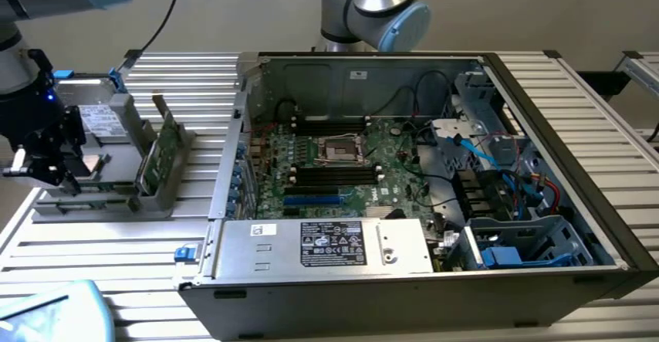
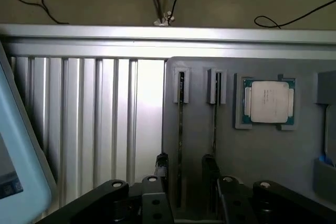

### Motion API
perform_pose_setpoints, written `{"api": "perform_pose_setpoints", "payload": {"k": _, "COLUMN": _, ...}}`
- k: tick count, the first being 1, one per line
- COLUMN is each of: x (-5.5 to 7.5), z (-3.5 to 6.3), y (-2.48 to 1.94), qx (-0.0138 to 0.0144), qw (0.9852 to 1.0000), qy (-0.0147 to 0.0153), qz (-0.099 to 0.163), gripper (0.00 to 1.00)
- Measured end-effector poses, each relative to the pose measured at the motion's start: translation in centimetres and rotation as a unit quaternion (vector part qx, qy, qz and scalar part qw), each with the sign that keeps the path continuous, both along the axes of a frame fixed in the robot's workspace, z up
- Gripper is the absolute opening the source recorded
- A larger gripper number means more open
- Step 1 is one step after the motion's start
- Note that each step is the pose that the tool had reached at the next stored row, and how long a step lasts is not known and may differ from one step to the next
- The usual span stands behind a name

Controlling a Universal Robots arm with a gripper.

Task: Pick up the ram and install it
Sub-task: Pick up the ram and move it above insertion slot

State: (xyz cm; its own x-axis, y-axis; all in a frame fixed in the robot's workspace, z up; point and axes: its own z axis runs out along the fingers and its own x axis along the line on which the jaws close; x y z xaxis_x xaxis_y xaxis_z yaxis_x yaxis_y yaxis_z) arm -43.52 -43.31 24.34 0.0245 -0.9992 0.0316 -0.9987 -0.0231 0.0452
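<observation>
Two ram sticks stand on edge in the grey holder (image 2: 199,82) and show as thin dark lines in the wrist view. My gripper (image 2: 185,167) is open just above the holder. One ram stick (image 2: 180,129) runs between its two fingers (image 2: 161,162), and the other ram stick (image 2: 214,124) lies beside the far finger. Neither finger visibly presses on a stick. In the exterior view the gripper (image 1: 49,178) hangs over the holder (image 1: 103,203) at the exterior view's left, where a green ram stick (image 1: 150,160) stands upright in its rack.
A square silver processor chip (image 2: 269,102) sits in a pocket of the holder. The open computer case (image 1: 576,172) holds the motherboard with its black memory slots (image 1: 327,176) and a power supply (image 1: 329,245). A second arm's base (image 1: 371,10) stands behind it. A pale blue object (image 1: 46,311) is at the table corner.
</observation>
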Motion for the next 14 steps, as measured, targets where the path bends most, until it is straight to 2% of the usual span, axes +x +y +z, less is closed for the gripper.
{"api": "perform_pose_setpoints", "payload": {"k": 6, "x": 0.0, "z": -1.09, "y": -0.02, "qx": 0.0013, "qw": 1.0000, "qy": 0.0000, "qz": 0.008, "gripper": 0.39}}
{"api": "perform_pose_setpoints", "payload": {"k": 12, "x": 0.0, "z": -2.18, "y": -0.94, "qx": 0.0045, "qw": 0.9998, "qy": 0.0000, "qz": 0.019, "gripper": 0.39}}
{"api": "perform_pose_setpoints", "payload": {"k": 14, "x": 0.0, "z": -2.40, "y": -1.08, "qx": 0.0077, "qw": 0.9997, "qy": -0.0001, "qz": 0.022, "gripper": 0.39}}
